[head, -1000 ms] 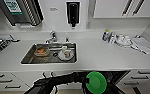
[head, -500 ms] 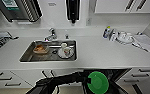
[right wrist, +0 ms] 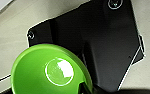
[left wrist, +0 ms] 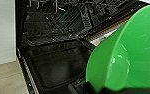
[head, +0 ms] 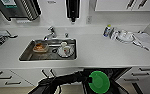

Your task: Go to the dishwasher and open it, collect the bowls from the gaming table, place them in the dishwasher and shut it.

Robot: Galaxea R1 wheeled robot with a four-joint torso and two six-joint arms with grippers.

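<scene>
The dishwasher stands open under the white counter, its dark interior and wire racks in the left wrist view, with the lowered door below them. My left gripper comes in from the left, shut on the rim of a lime-green bowl held tilted over the open dishwasher; this bowl is large in the left wrist view. In the right wrist view, the same green bowl hangs above the pale floor. The gaming table is out of view.
A steel sink in the counter holds a brownish dish and a white cup. A bottle and cloths lie at the counter's right. White drawers with black handles flank the dishwasher.
The green bowl in my left gripper has shifted slightly right and down over the open dishwasher. The counter and sink look the same.
</scene>
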